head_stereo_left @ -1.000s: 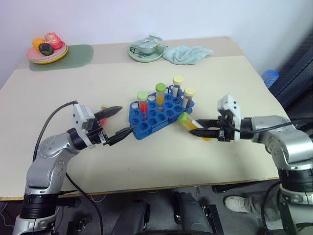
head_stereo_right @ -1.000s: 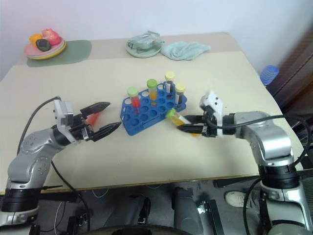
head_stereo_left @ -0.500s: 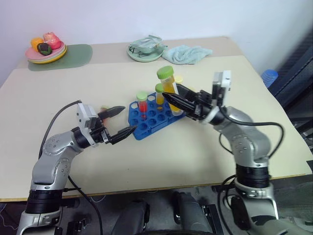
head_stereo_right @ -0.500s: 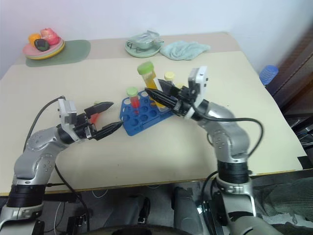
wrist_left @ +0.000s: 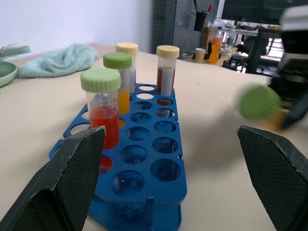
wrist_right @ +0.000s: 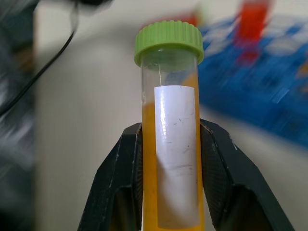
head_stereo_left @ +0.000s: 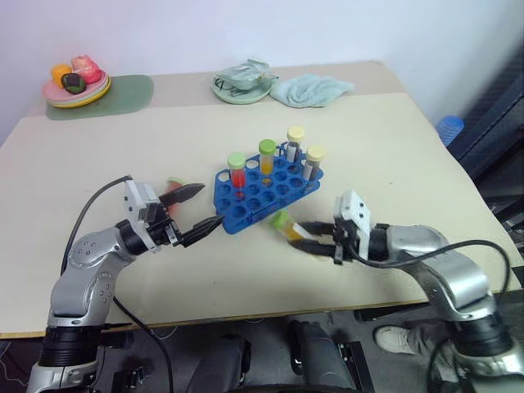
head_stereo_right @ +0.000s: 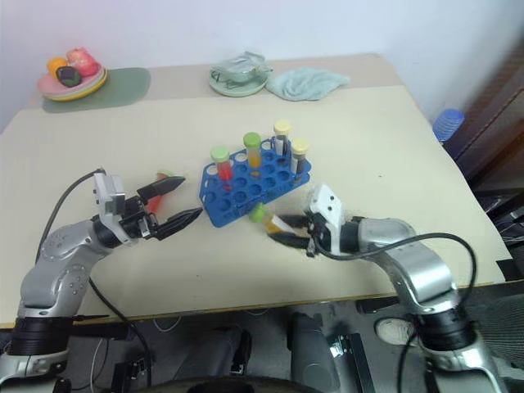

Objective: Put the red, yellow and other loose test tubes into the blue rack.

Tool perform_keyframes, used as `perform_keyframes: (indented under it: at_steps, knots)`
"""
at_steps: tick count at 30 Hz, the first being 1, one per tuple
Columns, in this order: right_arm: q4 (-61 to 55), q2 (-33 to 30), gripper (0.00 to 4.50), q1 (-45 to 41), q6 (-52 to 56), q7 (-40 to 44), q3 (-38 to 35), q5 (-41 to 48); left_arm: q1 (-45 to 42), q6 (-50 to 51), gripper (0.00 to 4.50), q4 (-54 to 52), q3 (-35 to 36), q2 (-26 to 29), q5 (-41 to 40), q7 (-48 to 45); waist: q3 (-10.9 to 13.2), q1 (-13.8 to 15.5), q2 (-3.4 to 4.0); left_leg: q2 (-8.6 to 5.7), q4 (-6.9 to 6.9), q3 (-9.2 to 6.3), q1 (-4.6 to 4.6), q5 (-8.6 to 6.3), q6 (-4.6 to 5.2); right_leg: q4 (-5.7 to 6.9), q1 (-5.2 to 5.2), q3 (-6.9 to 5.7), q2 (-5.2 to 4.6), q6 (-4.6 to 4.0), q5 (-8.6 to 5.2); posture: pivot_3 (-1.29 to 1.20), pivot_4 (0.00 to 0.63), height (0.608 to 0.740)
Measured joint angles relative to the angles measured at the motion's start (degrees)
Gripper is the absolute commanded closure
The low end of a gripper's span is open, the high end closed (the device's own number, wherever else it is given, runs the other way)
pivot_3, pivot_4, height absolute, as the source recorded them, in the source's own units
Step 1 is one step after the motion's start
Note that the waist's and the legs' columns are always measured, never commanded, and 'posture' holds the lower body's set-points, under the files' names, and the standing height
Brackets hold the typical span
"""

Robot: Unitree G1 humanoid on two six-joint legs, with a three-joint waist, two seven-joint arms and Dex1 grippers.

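Left eye view: the right pincer (head_stereo_left: 307, 239), lower right of centre, is clenched on a yellow test tube (head_stereo_left: 288, 227) with a green cap, held tilted just in front of the blue rack (head_stereo_left: 266, 194) at frame centre. Four capped tubes stand in the rack's back holes. Lower left, the left pincer (head_stereo_left: 199, 208) is released, fingers spread beside the rack's left end, above the worktop (head_stereo_left: 385, 155).

right end effector (head_stereo_left: 304, 240) | dropped from above blue rack (head_stereo_left: 266, 195) | to tabletop with yellow tube (head_stereo_left: 288, 228)
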Motion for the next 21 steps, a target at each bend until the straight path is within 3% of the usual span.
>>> perform_keyframes:
  at_steps: [1,5,8,12,17,21]
  knots:
    - [1.0,-3.6,3.19,-0.5,1.5,1.7,0.2,-0.2,0.0,0.0,0.0,0.0,0.0,0.0,0.0,-0.1,0.0,0.0,-0.01,0.0,0.02,0.01,0.0,0.0,0.0,-0.01,0.01,-0.01,0.0,0.0,0.0,0.0,0.15,0.74]
    - [3.8,-7.8,3.19,-3.8,3.0,5.0,2.9,-2.0,-0.3,0.0,0.0,0.0,-0.5,0.0,0.1,-0.5,0.0,0.1,-0.03,0.02,0.0,0.0,-0.01,0.01,-0.01,-0.01,-0.02,-0.01,0.0,0.0,0.0,0.0,0.15,0.74]
    - [6.7,-9.1,2.13,-6.0,3.0,7.3,6.2,-4.2,-0.6,0.0,0.0,0.1,-0.6,0.0,0.2,-0.7,0.0,0.4,-0.03,0.01,0.02,0.01,-0.05,0.05,-0.09,-0.05,-0.02,-0.01,-0.02,0.0,0.0,0.0,0.15,0.74]
    - [9.6,-9.2,0.15,-7.8,2.7,8.7,7.9,-5.8,-0.6,0.0,0.0,0.0,-0.6,0.3,0.3,-1.0,0.0,0.5,-0.04,0.01,0.02,0.0,-0.08,0.13,-0.24,-0.07,-0.04,-0.01,-0.02,0.0,0.0,0.0,0.15,0.74]
    - [10.3,-8.3,0.06,-8.6,1.5,7.1,7.6,-7.0,1.7,1.7,0.0,-1.4,-0.4,3.2,-2.6,-5.5,0.0,0.4,-0.06,0.01,0.01,0.01,-0.09,0.15,-0.27,-0.08,-0.06,0.0,-0.02,0.0,0.0,0.0,0.15,0.74]
    - [9.5,-8.4,0.06,-8.6,1.7,6.1,6.2,-7.1,4.7,5.1,0.0,-3.6,1.3,9.1,-8.7,-14.9,0.0,0.5,-0.05,0.02,0.01,0.0,-0.09,-0.01,0.01,-0.07,-0.06,-0.02,-0.02,-0.01,0.0,0.0,0.15,0.74]
